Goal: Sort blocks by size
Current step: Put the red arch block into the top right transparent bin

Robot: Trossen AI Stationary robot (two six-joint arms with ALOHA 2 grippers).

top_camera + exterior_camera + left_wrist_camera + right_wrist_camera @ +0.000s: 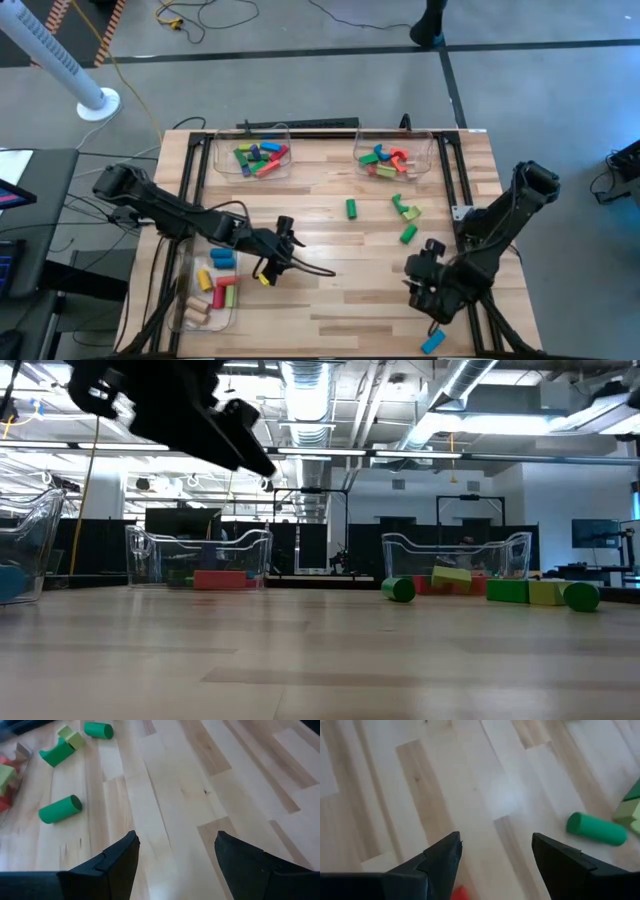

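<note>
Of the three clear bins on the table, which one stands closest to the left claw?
The bin at the near left edge, with wooden, yellow, red and blue blocks, sits beside the left claw. The other two stand along the far edge.

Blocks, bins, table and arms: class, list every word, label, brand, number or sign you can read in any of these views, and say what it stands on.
None can be read.
The blocks are plain coloured shapes with no print.
The clear bins and the wooden table show no labels.
The left gripper and right gripper, both open and empty, show no markings.
Screens in the room behind the table are too small to read.
</note>
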